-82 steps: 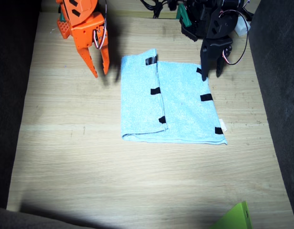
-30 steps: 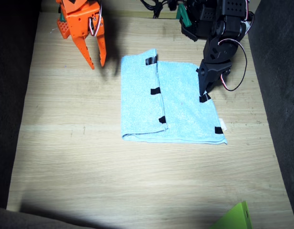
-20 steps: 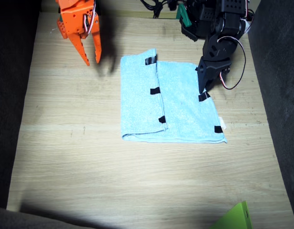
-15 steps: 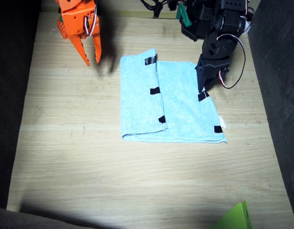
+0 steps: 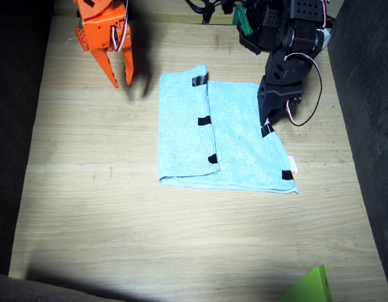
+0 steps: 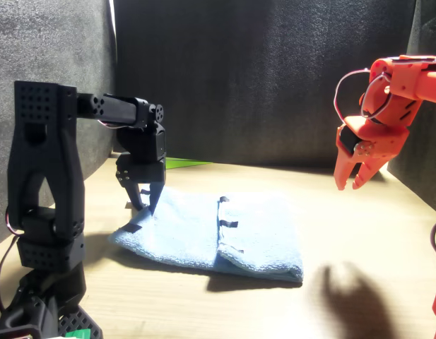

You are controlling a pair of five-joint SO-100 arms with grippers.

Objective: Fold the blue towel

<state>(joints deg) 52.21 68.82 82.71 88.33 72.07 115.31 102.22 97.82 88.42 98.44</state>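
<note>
Your blue towel [image 5: 225,138] lies flat on the wooden worktop [image 5: 118,220], a little toward the back edge and nearer the edge on the left arm's side. It is partly folded: one flap is laid over the rest, and the flap's edge runs front to back across the middle of the cloth, marked by three short black tape strips [image 5: 205,120]. Two more strips sit along the towel's edge on the left arm's side, and a small white tag [image 5: 294,166] sticks out past that edge near the front corner of the cloth.

Your left gripper [image 5: 266,123], the black one, points straight down over that same edge of the towel, its tips just at the tape strip there. In the front view the left gripper [image 6: 143,201] shows its fingers slightly parted, with the tips just above the cloth or barely touching it; you cannot tell which, and nothing is lifted or pinched between them.

Your right gripper [image 5: 120,74], the orange one, hangs in the air near the back corner of the worktop, well apart from the towel. Its fingers are spread apart and hold nothing. In the front view the right gripper [image 6: 352,180] is high above the worktop, casting a shadow [image 6: 352,296] below.

A green object [image 5: 310,288] shows at the front edge.
</note>
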